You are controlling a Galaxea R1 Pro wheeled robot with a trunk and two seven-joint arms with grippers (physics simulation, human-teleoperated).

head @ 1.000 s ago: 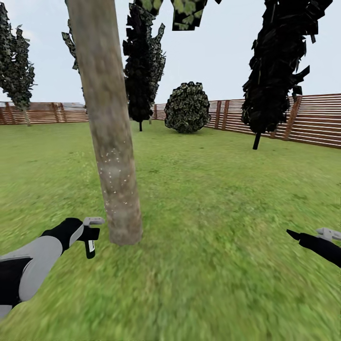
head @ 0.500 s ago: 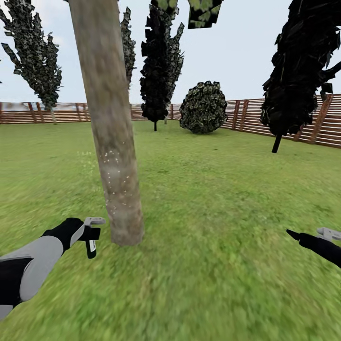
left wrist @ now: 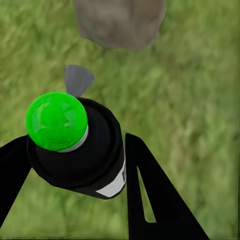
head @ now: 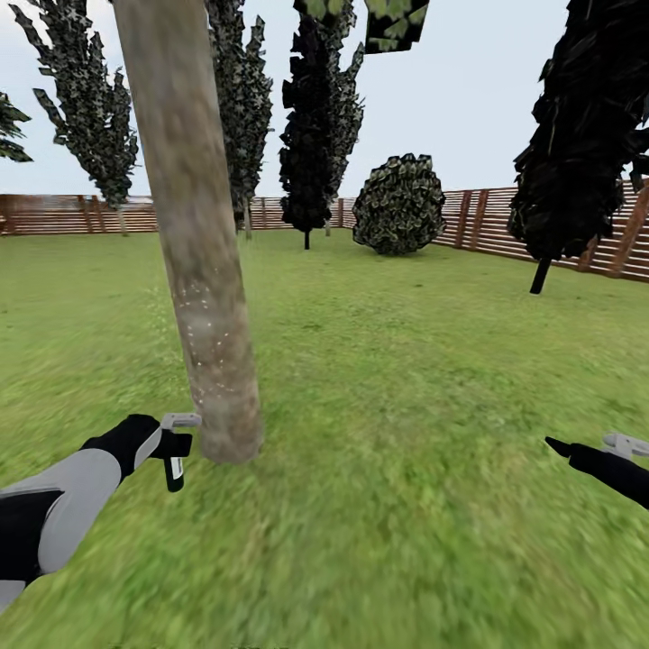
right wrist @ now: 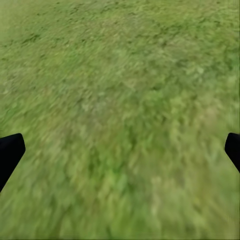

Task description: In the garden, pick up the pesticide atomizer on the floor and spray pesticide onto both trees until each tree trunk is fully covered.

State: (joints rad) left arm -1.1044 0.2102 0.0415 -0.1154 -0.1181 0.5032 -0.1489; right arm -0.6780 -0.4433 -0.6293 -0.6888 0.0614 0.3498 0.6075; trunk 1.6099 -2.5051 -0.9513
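Observation:
A thick grey-brown tree trunk rises from the lawn just ahead on the left, leaning slightly in the head view, with fine white specks over its lower part. My left gripper is shut on the pesticide atomizer, a black bottle with a white label, close to the trunk's base. In the left wrist view the atomizer shows a green cap and a grey nozzle aimed at the trunk's base. My right gripper hangs open over bare grass at the far right.
Green lawn spreads all around. Dark narrow conifers and a round shrub stand in front of the brown slat fence. Another dark conifer stands at the right.
The whole picture has shifted: the background trees and fence slid right, so the camera has turned left. The trunk now sits slightly further left. Both arms hold the same places in the picture.

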